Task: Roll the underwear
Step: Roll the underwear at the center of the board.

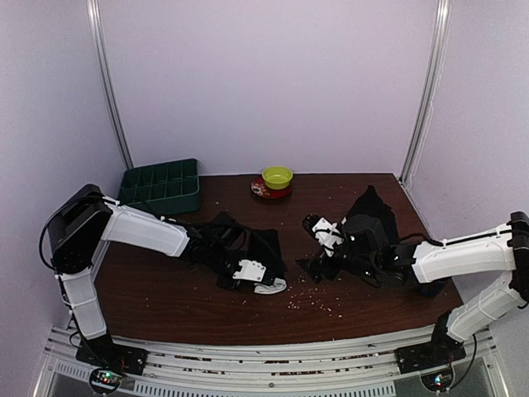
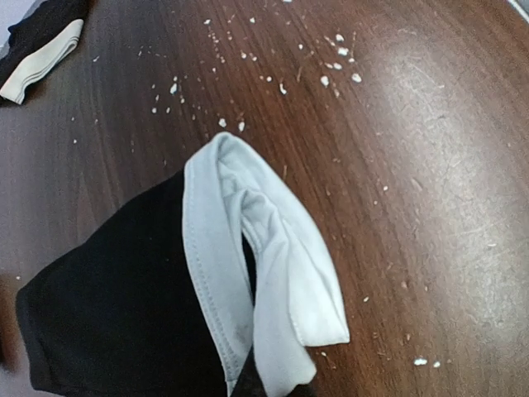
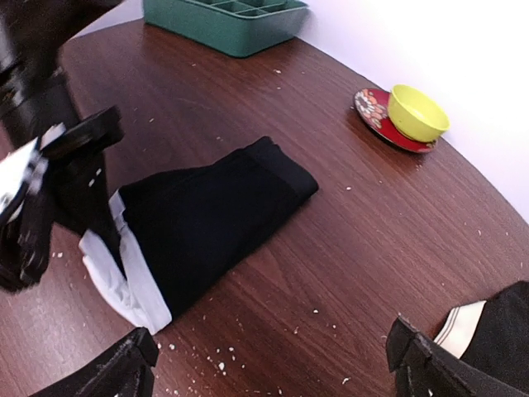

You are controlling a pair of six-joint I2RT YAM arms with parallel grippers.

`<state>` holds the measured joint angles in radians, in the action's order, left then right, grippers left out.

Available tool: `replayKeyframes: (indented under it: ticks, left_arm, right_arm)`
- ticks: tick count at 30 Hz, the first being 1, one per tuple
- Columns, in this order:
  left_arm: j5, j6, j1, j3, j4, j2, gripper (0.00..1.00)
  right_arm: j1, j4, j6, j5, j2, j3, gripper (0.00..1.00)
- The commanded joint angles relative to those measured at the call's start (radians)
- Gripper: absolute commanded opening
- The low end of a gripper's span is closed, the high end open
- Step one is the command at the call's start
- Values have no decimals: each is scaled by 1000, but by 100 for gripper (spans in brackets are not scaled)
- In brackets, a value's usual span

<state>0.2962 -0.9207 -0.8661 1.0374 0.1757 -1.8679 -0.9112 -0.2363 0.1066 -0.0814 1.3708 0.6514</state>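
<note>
Folded black underwear flat mid-table, white band bunched at one end, other black garment crumpled right

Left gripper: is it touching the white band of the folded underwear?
Touching. The left wrist view shows the white band pinched up into a ridge; the left gripper is shut on it.

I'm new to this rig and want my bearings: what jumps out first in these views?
The folded black underwear lies mid-table, its white band pinched up by the shut left gripper. The right gripper hangs open to its right, near a second black garment. White crumbs litter the wooden table, and a yellow-green bowl on a red plate brightens the back edge.
</note>
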Motion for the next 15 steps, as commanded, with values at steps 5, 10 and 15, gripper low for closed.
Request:
replayKeyframes:
  ticks: [5, 10, 15]
  left_arm:
    - [331, 19, 146, 232, 399, -154, 0]
    - [410, 53, 185, 337, 490, -239, 0]
    - [451, 87, 208, 397, 533, -295, 0]
  right_arm:
    - [-69, -118, 260, 76, -27, -49, 98]
    - [-118, -52, 310, 148, 32, 0, 94]
    - [-169, -46, 340, 78, 127, 33, 94]
